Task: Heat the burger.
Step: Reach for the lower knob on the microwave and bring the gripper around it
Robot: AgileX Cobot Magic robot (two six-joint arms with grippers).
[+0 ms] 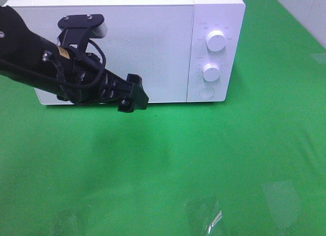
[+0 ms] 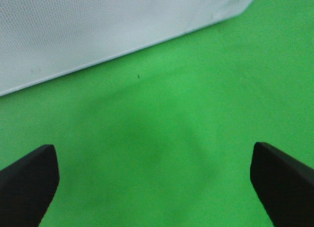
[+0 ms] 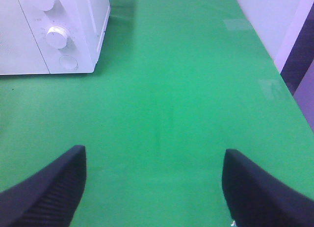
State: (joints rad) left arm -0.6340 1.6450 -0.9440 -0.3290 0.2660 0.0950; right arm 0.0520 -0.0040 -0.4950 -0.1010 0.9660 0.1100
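Exterior high view: a white microwave [image 1: 127, 42] stands at 12 o'clock on the green bench [image 1: 204, 159], its door [image 1: 112, 47] shut. At 3 o'clock of the door, the control panel carries an upper knob [image 1: 217, 41], a lower knob [image 1: 211, 71] and a round button [image 1: 206, 92] beneath them. The left arm [image 1: 46, 62] enters from 9 o'clock and crosses in front of the door. The left pincer [image 1: 133, 97] hangs before the door's lower edge, above the bench. Left wrist view: the left pincer [image 2: 152, 153] is released, its fingers [image 2: 29, 180] spread wide over bare green cloth. Right wrist view: the right pincer [image 3: 154, 151] is likewise released and empty, well apart from the microwave [image 3: 54, 31]. The burger's place cannot be told from these views.
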